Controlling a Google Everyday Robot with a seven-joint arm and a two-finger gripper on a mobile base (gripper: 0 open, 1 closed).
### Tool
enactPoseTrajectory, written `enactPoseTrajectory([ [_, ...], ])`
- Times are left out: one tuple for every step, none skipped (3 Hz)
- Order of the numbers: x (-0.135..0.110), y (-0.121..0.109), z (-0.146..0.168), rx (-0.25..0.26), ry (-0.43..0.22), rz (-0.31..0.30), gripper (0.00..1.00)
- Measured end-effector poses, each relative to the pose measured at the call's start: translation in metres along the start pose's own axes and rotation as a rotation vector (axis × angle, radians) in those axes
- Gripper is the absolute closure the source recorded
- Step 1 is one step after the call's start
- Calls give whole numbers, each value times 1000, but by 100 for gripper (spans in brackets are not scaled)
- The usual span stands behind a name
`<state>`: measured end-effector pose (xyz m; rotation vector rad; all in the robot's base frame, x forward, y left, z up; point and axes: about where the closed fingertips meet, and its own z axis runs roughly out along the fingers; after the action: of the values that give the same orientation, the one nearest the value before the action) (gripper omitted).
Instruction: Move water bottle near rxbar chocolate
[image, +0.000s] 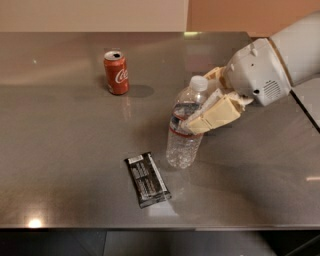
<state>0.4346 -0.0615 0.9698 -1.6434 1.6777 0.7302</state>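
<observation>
The water bottle (183, 136) is clear ribbed plastic with a white cap and a red-banded label. It is held tilted just above the steel table (60, 150), just right of the rxbar chocolate (146, 179), a flat black wrapper lying near the front edge. My gripper (202, 112) reaches in from the right and is shut on the water bottle's upper body, one cream finger (212, 116) across its front. The other finger is behind the bottle.
A red soda can (116, 72) stands upright at the back left of the table. The table's right edge (305, 110) runs close under my arm, with a lighter grey surface beyond it. The front edge is just below the bar.
</observation>
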Motion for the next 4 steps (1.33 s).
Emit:
enactPoseTrajectory([
  [-1, 17, 11, -20, 10, -27, 100],
  [2, 25, 18, -12, 33, -44, 83],
  [5, 29, 22, 9, 64, -64, 59],
  [7, 31, 25, 17, 80, -72, 35],
])
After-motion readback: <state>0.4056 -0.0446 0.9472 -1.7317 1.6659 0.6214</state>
